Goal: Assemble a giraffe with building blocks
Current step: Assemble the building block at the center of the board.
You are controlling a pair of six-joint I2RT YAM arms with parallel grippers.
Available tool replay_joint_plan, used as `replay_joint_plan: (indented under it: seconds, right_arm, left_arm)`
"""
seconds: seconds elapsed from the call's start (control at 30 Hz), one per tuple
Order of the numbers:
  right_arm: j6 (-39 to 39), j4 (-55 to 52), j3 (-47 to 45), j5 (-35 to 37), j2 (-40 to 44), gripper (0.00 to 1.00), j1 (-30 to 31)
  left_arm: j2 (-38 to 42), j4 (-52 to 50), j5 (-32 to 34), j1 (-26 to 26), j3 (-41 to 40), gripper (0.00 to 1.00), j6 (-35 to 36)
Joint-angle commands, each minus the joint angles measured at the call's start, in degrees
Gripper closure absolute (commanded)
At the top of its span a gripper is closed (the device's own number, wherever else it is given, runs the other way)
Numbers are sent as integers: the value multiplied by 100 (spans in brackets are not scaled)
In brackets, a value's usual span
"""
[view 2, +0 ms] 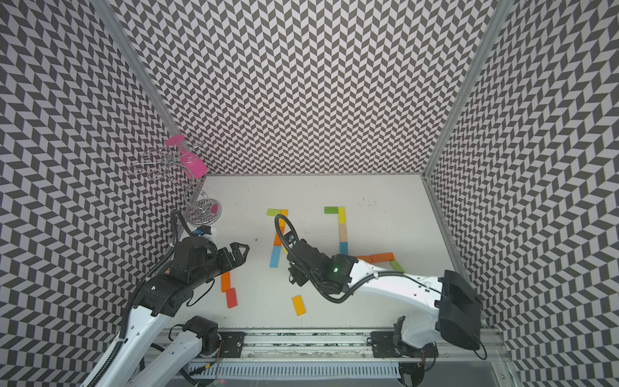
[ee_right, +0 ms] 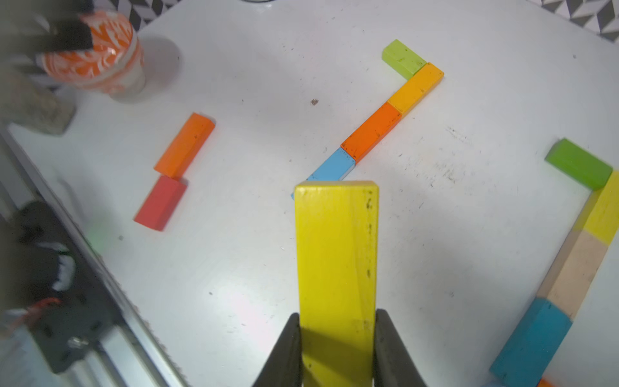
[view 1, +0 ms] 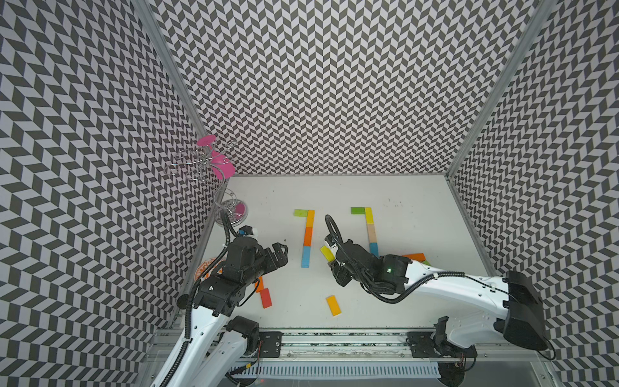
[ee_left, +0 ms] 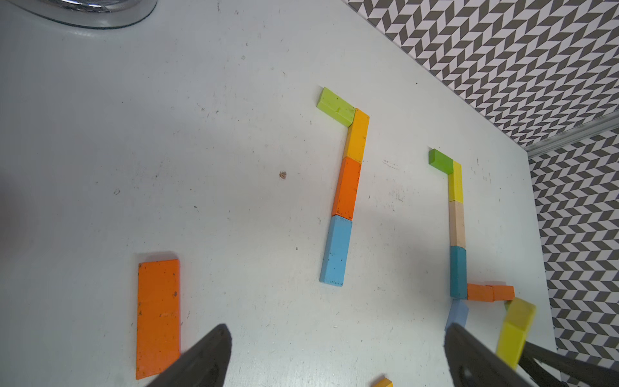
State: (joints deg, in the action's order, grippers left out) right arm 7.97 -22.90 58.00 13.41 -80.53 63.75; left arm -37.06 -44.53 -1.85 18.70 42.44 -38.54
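In a top view the left arm (view 1: pixel 241 264) is covering most of the patterned bowl (view 1: pixel 205 268) and part of a loose orange block (view 1: pixel 257 286). The right arm (view 1: pixel 435 278) is hiding part of the teal block (view 1: pixel 374 249) at one end. The right wrist view is cutting off the yellow block (ee_right: pixel 336 251).

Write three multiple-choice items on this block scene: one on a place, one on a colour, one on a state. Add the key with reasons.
1. The red block lies:
A. at the far end of a row
B. beside a loose orange block
C. held in the air

2. The block in the right gripper is:
A. red
B. blue
C. yellow

3. The left gripper is:
A. open and empty
B. shut on a block
C. shut with nothing in it

Key:
1. B, since the two lie end to end on the table, apart from both rows.
2. C, since the yellow block stands clamped between its jaws.
3. A, since its jaws stand wide apart with only bare table between them.
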Motion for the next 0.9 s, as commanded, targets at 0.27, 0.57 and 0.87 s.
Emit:
replay_joint_plan:
  seconds: [0.27, 0.57, 0.87]
  right_arm:
    - [-3280, -412, 839, -1385, -1591, 84, -450]
    - [-3526, -664, 1225, -1519, -2251, 83, -728]
    - [-3707, -887, 1566, -1402, -2903, 81, -843]
  left_arm:
    - [-131, 97, -1086, -15, -546, 0, -439]
    - [301, -269, -1453, -15, -937, 0, -583]
    - [513, -179, -1414, -15, -965, 1, -742]
